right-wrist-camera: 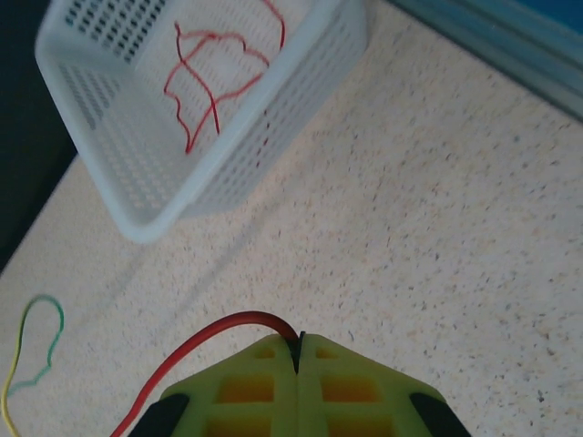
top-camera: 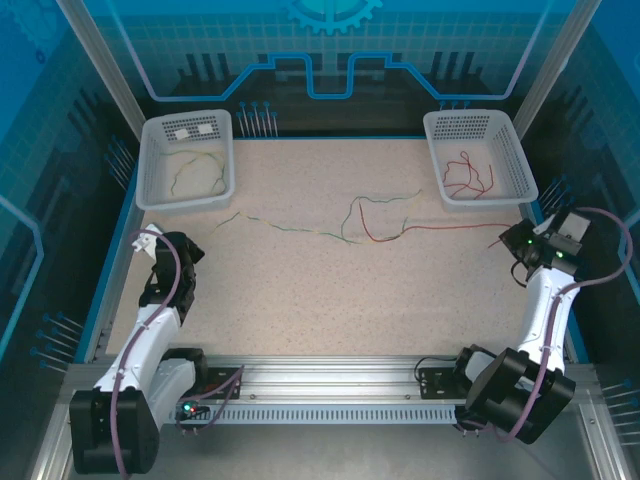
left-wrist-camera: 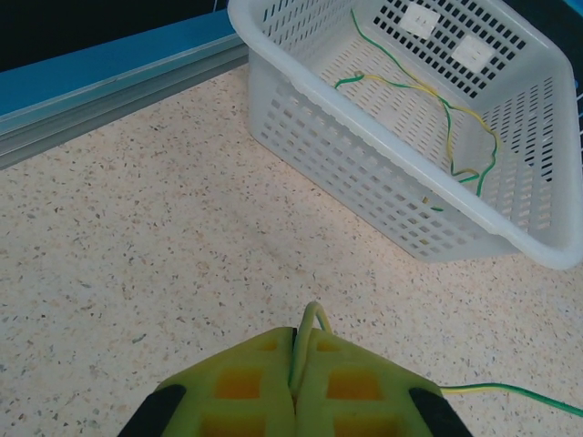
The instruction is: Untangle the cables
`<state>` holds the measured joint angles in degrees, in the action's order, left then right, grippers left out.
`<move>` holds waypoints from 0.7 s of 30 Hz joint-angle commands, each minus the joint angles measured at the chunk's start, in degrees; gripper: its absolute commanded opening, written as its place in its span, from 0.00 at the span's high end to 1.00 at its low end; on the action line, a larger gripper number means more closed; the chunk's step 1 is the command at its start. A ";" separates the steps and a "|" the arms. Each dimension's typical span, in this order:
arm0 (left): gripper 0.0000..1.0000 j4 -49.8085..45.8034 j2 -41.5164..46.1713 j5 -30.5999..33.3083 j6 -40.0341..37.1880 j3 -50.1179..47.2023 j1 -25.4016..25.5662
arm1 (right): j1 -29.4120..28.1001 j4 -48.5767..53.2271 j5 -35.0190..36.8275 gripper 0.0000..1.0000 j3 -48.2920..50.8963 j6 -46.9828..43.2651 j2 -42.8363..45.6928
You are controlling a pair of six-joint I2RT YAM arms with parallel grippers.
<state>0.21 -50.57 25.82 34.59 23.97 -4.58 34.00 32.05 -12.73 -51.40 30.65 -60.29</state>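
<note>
The left hand [left-wrist-camera: 295, 369] is clamped on an end of the yellow-green cable [left-wrist-camera: 492, 387], and the right hand [right-wrist-camera: 298, 360] on the red cable [right-wrist-camera: 239, 317]. Both cables lie lengthwise across the worktop [top-camera: 330, 300] between the hands, crossing about midway, so outward pulls look right.

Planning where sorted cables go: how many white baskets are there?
2. One white basket at the far left holds yellow-green cable; the other basket at the far right holds a red cable.

- R gripper [right-wrist-camera: 299, 357] clamped on red cable [right-wrist-camera: 196, 339], trailing off left.
- White basket [right-wrist-camera: 273, 118] ahead-left, another red cable [right-wrist-camera: 187, 127] inside.
- Yellow-green loop [right-wrist-camera: 41, 350] far left.
</note>
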 commanded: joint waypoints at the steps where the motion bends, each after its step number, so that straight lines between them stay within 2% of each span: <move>1: 1.00 -0.22 -0.27 2.93 1.10 0.55 -1.29 | 4.49 -0.14 -0.47 1.00 -2.19 2.48 1.52; 6: 1.00 0.69 -1.10 2.30 1.38 0.14 -1.39 | 8.76 -0.27 -2.62 1.00 -4.06 2.48 1.41; 9: 1.00 1.55 -1.11 0.56 1.28 0.03 -1.40 | 7.54 -1.61 -6.41 1.00 -3.95 3.65 1.14; 13: 1.00 4.97 -0.70 -8.02 -1.88 1.10 -1.02 | -0.81 -2.12 -7.43 1.00 -3.50 2.42 1.67; 16: 1.00 6.08 -0.93 -14.55 -4.67 3.14 1.27 | -9.48 -1.88 -7.39 1.00 -3.78 -0.04 1.43; 18: 1.00 5.71 -1.34 -16.37 -6.69 4.76 4.22 | -15.51 -0.34 -5.29 1.00 -4.94 -2.57 1.06; 21: 1.00 3.23 -2.87 -15.47 -10.32 7.68 9.45 | -24.19 2.05 2.29 1.00 -6.78 -5.91 0.55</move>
<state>3.20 -52.49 13.85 29.47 27.77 1.23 15.20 31.40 -15.90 -55.11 29.17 -59.57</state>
